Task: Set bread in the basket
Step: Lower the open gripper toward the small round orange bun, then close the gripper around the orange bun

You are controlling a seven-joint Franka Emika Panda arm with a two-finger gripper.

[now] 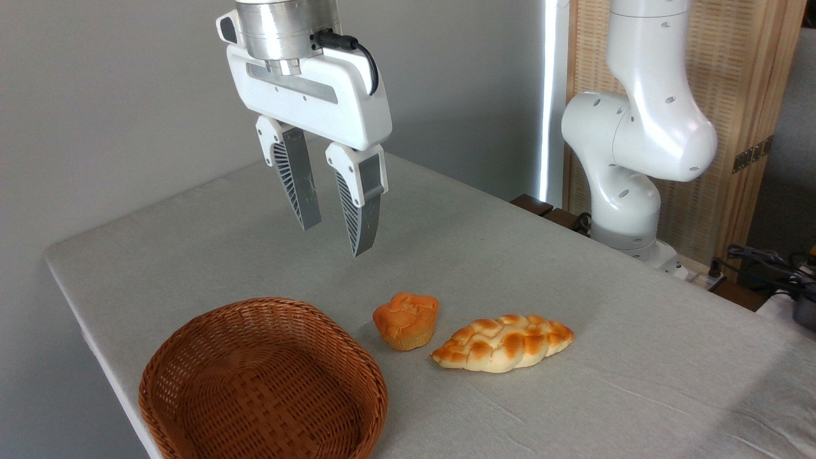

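I've got the tool [331, 239] hanging high above the surface [574, 274], released, a clear gap between its two fingers and nothing in them. The bread [406, 320] I'm after sits upright down on the surface, just beside the right rim of the basket [261, 382] and not touching it. The basket has nothing in it.

Here's what worries me. The braided loaf [503, 342] lies right next to the bun on its other side; I can't quite tell from this angle whether they touch or there's a sliver of cloth between. If I come down off-centre to the right, a finger could land on the loaf or shove it along. Off to the left, a finger could clip the wicker rim and skid the basket toward the surface's near edge, which is close. The bun looks soft with a tapered base, so a low pinch may squeeze it out, and a hard one may crush it.

Counting up: one tool, two fingers, one bun, one braided loaf, one basket, one arm.
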